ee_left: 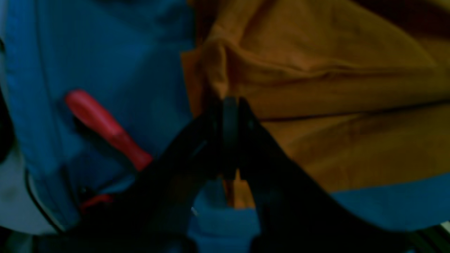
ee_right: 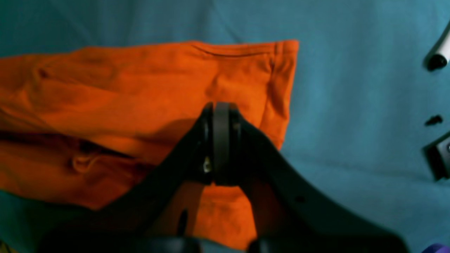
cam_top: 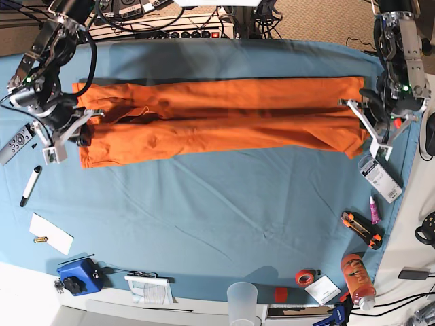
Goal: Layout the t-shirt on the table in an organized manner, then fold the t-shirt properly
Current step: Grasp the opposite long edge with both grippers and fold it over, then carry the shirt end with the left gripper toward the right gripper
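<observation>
Across the far half of the wrinkled blue-teal cloth-covered table (cam_top: 224, 210), both pincers, the left gripper (ee_left: 230, 105) and right gripper (ee_right: 220, 109), appear closed on opposite ends of the bright orange cloth t-shirt (cam_top: 217, 119); uneven pulling could slip an end free.

My base view is evenly lit and sharp, with soft shadows beside my arms. My left wrist view is dim and smeared: the t-shirt (ee_left: 334, 91) reads dull ochre, and my left tool (ee_left: 230, 116) is a black blur. My right wrist view is brighter but soft, my right tool (ee_right: 220, 119) out of focus.
</observation>
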Robot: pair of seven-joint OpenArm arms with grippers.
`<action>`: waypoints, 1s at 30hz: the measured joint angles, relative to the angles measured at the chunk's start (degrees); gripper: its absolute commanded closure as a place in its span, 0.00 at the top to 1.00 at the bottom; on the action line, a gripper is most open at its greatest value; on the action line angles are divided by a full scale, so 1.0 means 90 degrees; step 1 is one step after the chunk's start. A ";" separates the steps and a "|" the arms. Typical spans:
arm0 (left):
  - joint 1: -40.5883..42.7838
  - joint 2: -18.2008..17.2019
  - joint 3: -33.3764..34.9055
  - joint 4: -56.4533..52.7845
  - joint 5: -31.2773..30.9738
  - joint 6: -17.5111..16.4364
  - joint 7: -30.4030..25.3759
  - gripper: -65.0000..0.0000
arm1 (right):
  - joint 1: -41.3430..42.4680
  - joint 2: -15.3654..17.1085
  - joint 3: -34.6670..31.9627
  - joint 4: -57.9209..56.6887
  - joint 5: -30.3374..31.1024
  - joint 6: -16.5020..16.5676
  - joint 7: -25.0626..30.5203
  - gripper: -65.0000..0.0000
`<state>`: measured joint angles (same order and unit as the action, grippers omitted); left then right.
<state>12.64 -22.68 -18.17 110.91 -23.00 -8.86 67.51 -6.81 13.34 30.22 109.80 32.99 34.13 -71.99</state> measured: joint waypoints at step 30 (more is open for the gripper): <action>0.0442 0.0015 0.0000 0.0007 0.0051 0.0005 0.0214 0.51 | -0.0670 -0.0022 0.0231 0.0000 -0.0010 0.0085 -0.0129 0.17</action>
<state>16.62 -22.55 -18.17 110.98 -22.55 -8.82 69.43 -12.84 13.15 32.29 109.80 32.91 34.89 -73.14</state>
